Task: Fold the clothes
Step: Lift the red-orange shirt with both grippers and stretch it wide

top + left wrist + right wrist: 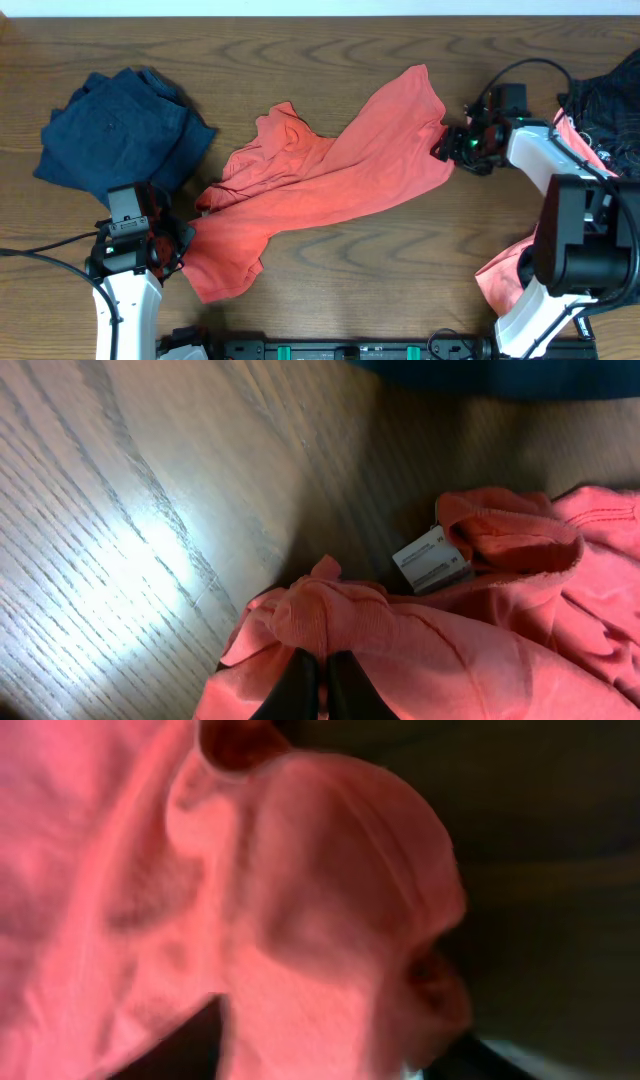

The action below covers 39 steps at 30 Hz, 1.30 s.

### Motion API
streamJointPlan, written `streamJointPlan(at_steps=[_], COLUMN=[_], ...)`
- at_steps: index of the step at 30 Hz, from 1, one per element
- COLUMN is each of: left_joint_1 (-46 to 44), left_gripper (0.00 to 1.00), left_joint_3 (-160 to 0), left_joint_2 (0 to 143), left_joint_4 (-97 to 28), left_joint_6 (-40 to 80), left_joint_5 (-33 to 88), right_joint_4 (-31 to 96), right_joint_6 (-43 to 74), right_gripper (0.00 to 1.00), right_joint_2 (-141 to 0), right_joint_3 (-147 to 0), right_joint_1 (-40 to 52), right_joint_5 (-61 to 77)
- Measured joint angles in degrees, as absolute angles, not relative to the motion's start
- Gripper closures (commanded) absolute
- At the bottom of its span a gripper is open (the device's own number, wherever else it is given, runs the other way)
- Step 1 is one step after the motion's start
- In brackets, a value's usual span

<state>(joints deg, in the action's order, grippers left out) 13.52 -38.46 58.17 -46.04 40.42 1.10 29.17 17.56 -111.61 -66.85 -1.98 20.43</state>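
Note:
A coral-red garment (330, 170) lies crumpled and stretched diagonally across the middle of the wooden table. My left gripper (185, 240) is at its lower left edge. In the left wrist view its fingers (322, 682) are shut on a bunched fold of the coral fabric (450, 650), and a white label (432, 558) shows nearby. My right gripper (447, 142) is at the garment's right edge. In the right wrist view coral fabric (300, 900) fills the frame, between the closing fingers (330, 1045).
A pile of navy clothes (120, 125) sits at the back left, close to the left arm. A dark patterned garment (610, 95) lies at the far right, and another pink-red cloth (505, 275) lies by the right arm's base.

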Motion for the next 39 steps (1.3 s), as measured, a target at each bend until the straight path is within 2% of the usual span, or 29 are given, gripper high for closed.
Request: streamJointPlan(at_steps=[1, 2, 7, 12, 20, 25, 31, 39], left_joint_1=[13.5, 13.5, 13.6, 13.7, 13.7, 13.7, 13.7, 13.7], left_gripper=[0.94, 0.94, 0.94, 0.94, 0.94, 0.94, 0.94, 0.94], left_joint_3=[-38.5, -38.5, -38.5, -40.9, -62.5, -77.1, -93.3, -106.7], left_joint_2=[58.2, 58.2, 58.2, 58.4, 58.9, 59.5, 60.2, 60.6], left_joint_4=[-46.1, -46.1, -46.0, -48.0, -59.4, -61.8, -62.0, -61.9], left_joint_6=[40.4, 40.4, 39.1, 34.1, 26.4, 23.5, 22.2, 22.2], left_joint_5=[1.1, 1.1, 2.3, 6.1, 8.7, 11.8, 18.0, 21.3], right_joint_4=[29.1, 29.0, 33.8, 45.2, 62.3, 69.1, 72.4, 72.6], right_joint_6=[17.7, 18.3, 18.9, 17.1, 12.6, 11.1, 9.5, 8.3], right_gripper=[0.92, 0.99, 0.99, 0.99, 0.99, 0.99, 0.99, 0.99], right_joint_2=[-111.9, -112.2, -112.7, -112.1, -98.9, -89.4, -83.1, -77.9], right_joint_3=[-66.8, -66.8, -67.5, -70.5, -89.2, -99.4, -108.1, -116.7], right_joint_1=[-1.8, -1.5, -1.8, -5.0, -13.0, -16.2, -19.4, -20.9], right_joint_5=[20.7, 20.6, 21.9, 20.7, 19.8, 19.8, 19.7, 17.6])
